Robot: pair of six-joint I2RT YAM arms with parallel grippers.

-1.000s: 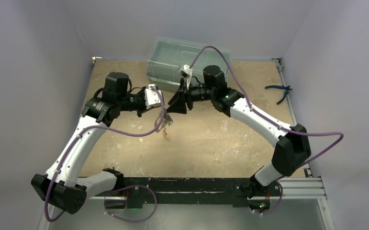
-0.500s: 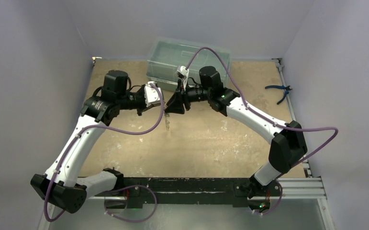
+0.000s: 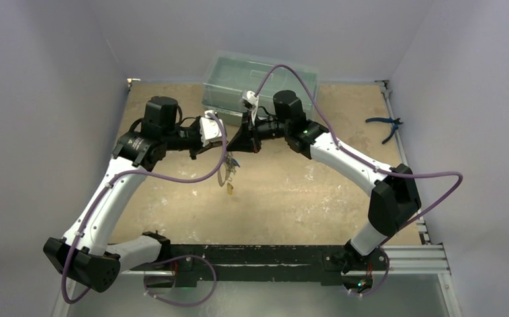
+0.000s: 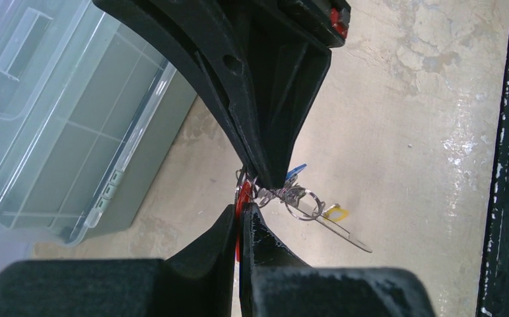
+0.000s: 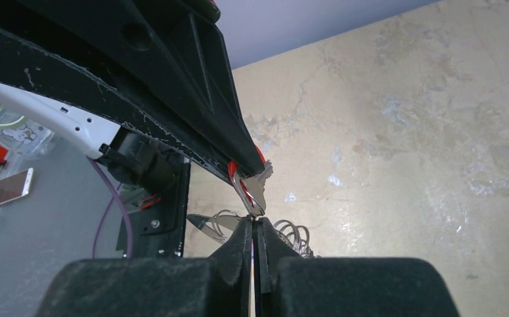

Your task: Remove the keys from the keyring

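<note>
My left claw (image 4: 241,211): pressed together on the red-headed key (image 5: 258,188); the red plastic shows between my fingers and the silver blade sticks out past the tips.
My right claw (image 4: 268,181): pressed together, tip to tip with my left claw, pinching the wire loops of the keyring (image 4: 302,200); the exact loop is hidden by my fingers.
Keyring, place: in the air between my two claws, above the middle of the tabletop (image 3: 291,191), just in front of the box.
Keys on the ring: a blue tag (image 4: 296,170) just beside my right claw's tip; a yellow tag (image 4: 335,212) hanging lower; a plain metal key (image 4: 352,239) dangling lowest, tilted.
Box: clear plastic organiser box (image 3: 265,72) with divided compartments, at the far edge of the tabletop, lid shut.
Pliers: blue-handled pliers (image 3: 385,125) on the far right of the tabletop, well apart from the keys.
Cable: purple cable (image 3: 172,178) looping below my left wrist, near the hanging keys.
Writing: small white print on my left arm's black housing, too small to read.
</note>
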